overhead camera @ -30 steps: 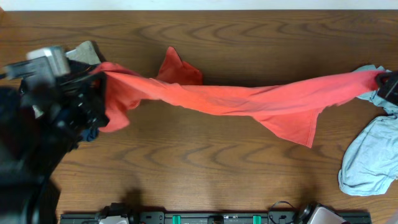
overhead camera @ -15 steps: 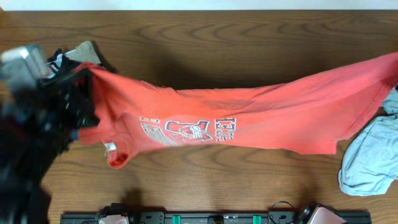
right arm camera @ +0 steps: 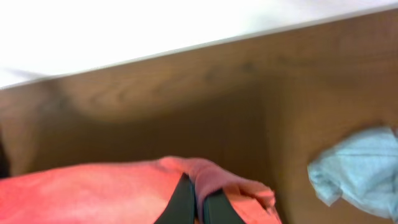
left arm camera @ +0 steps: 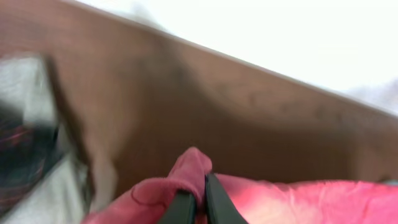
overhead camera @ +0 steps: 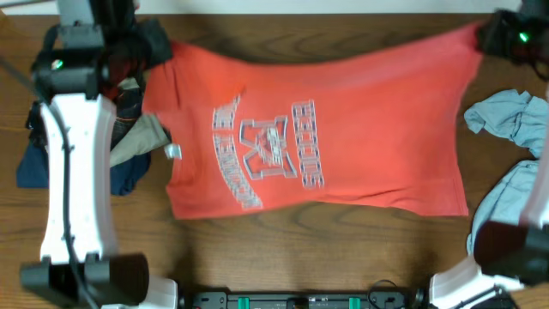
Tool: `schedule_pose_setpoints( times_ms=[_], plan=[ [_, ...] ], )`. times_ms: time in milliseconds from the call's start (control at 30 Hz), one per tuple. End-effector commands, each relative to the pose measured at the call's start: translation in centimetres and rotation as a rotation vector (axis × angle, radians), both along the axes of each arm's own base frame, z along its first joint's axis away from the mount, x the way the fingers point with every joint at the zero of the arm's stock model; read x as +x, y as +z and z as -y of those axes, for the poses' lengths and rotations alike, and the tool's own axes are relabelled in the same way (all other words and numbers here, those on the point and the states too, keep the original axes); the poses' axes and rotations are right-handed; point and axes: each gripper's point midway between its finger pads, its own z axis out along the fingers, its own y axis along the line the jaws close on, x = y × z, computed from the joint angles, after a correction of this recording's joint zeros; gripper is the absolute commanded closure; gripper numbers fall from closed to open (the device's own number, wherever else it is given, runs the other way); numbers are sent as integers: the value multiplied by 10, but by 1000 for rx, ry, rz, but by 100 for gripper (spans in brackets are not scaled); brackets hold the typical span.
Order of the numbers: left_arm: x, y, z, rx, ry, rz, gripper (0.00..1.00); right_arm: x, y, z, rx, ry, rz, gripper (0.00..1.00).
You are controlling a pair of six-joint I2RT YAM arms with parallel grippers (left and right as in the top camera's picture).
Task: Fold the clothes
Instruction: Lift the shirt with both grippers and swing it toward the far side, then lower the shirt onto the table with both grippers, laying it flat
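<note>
At the left end of the coral-red short-sleeved cotton T-shirt [overhead camera: 369, 129], the left claw [left arm camera: 198, 202] is clenched on a bunched fold of the fabric. Only the left wrist view shows its two dark fingers [left arm camera: 181, 210] pinching the cloth; from overhead that grip is lost in dark, blurred hardware. Just left of the T-shirt lies a heap of dark blue, beige and plaid garments [overhead camera: 129, 142], its beige piece touching the T-shirt's left edge. The wrist view catches this heap only as a grey and dark smear.

The T-shirt hangs stretched between both claws, its front facing the overhead camera. Its white block lettering and logo [overhead camera: 270, 154] read sideways, which neither wrist view shows. Below the T-shirt's lower edge, the brown wooden worktop [overhead camera: 343, 257] is bare.

At the T-shirt's right end, the right claw [right arm camera: 198, 202] is clamped tight on another pinch of red cloth, seen plainly from the right wrist. Just right of the T-shirt sits a crumpled pale grey-blue shirt [overhead camera: 515, 116], of which the right wrist view shows only one corner.
</note>
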Motion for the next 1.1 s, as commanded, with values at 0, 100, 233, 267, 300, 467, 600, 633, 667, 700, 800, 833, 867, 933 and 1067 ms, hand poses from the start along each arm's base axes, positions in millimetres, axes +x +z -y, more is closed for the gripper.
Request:
schedule_pose_setpoints(
  times_ms=[0,100,233,267,300,467,600,633,667,700,800,833,867,933,1067],
  plan=[
    [31,31,-3,25,-2,178,94,36,11,2,28,-75,107,99],
    [49,85,-7,-44,51,373,94,63,61,8,2,-97,332,99],
    [42,178,-11,-67,69,613,94,61,134,29,-3,-232,544,99],
    [37,199,-12,-60,73,668,94,57,149,32,-12,-246,577,98],
    [31,222,-15,-45,86,729,94,52,164,36,-26,-265,605,99],
    [8,259,-23,-17,103,792,94,33,167,56,-137,-357,548,99],
    [0,221,-16,-43,54,620,94,18,119,73,-196,-430,348,99],
    [-2,204,-13,-54,42,548,94,15,107,74,-210,-429,298,99],
    [-6,181,-10,-66,32,452,94,10,93,74,-217,-428,241,99],
    [-12,156,-6,-74,20,349,94,8,79,73,-222,-419,191,99],
    [-34,88,4,-79,-8,69,94,-4,29,70,-218,-400,14,99],
    [-43,66,8,-76,-20,-26,94,-10,11,69,-217,-393,-50,99],
    [-50,48,11,-71,-35,-100,94,-14,-3,68,-215,-388,-95,99],
    [-69,10,20,-64,-68,-269,94,-29,-42,65,-211,-372,-231,99],
    [-110,-52,36,-54,-129,-554,94,-66,-109,55,-197,-336,-485,99]
  ],
)
